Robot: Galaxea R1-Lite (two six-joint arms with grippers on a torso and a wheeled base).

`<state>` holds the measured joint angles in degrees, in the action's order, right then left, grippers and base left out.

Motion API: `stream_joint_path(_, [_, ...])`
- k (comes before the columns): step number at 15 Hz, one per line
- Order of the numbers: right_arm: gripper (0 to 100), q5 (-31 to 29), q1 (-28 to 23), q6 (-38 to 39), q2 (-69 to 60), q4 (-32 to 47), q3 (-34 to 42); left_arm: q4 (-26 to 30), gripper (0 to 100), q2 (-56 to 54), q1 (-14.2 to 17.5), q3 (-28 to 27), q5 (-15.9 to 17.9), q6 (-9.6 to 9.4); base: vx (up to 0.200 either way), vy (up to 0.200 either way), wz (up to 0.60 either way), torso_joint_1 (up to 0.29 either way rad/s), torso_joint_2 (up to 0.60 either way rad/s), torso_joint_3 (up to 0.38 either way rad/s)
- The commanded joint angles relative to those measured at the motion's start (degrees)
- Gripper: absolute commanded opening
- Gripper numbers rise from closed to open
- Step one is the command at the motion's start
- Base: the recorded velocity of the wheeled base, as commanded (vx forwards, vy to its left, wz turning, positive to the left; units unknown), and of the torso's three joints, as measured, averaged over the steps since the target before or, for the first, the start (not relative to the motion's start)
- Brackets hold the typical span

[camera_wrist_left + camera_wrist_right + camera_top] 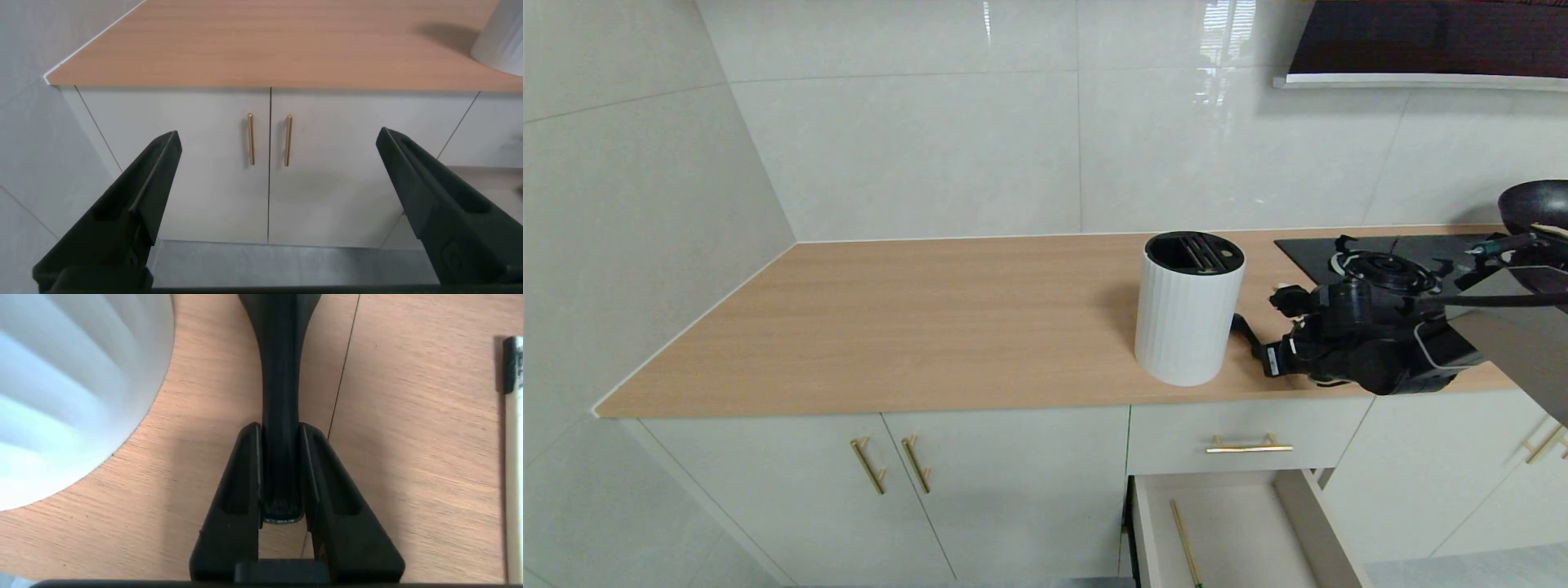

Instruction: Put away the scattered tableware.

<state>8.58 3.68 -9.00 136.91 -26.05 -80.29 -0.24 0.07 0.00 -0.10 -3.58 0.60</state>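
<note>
A white ribbed utensil holder [1188, 318] with a black slotted top stands upright on the wooden counter [931, 327]. Just right of it a black utensil handle [1243, 327] lies low over the counter. My right gripper [1278, 358] is shut on that handle [280, 392], close beside the holder's wall [65, 384]. A pale stick with a dark tip [512, 441] lies on the counter nearby. My left gripper [278, 143] hangs open and holds nothing, in front of the cabinet doors [270, 163] below the counter's left end.
A black gas stove [1388, 265] and a dark wok [1535, 208] sit at the counter's right end. Below the counter an open drawer [1307, 523] holds a thin chopstick [1186, 543]. The cabinet doors have gold handles [867, 465].
</note>
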Motion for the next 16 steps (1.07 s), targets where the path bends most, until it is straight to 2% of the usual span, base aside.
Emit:
stream_joint_path(1, [0, -1.8, 0.0, 0.6, -1.7, 0.2, 0.0, 0.0, 100, 0.0, 0.0, 0.0, 0.0, 0.02, 0.000, 0.000, 0.00, 0.000, 0.00, 0.000])
stream_joint_path(3, [0, -5.3, 0.4, 6.2, -6.1, 0.7, 1.4, 0.0, 100, 0.0, 0.0, 0.0, 0.0, 0.02, 0.000, 0.000, 0.00, 0.000, 0.00, 0.000])
stream_joint_path(7, [0, -9.4, 0.6, 11.7, -19.8, 4.4, 12.9, 0.0, 100, 0.0, 0.0, 0.0, 0.0, 0.02, 0.000, 0.000, 0.00, 0.000, 0.00, 0.000])
stream_joint_path(12, [0, -12.0, 0.8, 12.8, -34.3, 4.2, 31.1, 0.0, 100, 0.0, 0.0, 0.0, 0.0, 0.02, 0.000, 0.000, 0.00, 0.000, 0.00, 0.000])
stream_joint_path(14, [0, -13.2, 1.2, 14.0, -37.0, 3.9, 35.3, 0.0, 100, 0.0, 0.0, 0.0, 0.0, 0.02, 0.000, 0.000, 0.00, 0.000, 0.00, 0.000])
stream_joint_path(16, [0, -16.1, 3.3, 15.1, -40.7, 3.9, 41.6, 0.0, 100, 0.0, 0.0, 0.0, 0.0, 0.02, 0.000, 0.000, 0.00, 0.000, 0.00, 0.000])
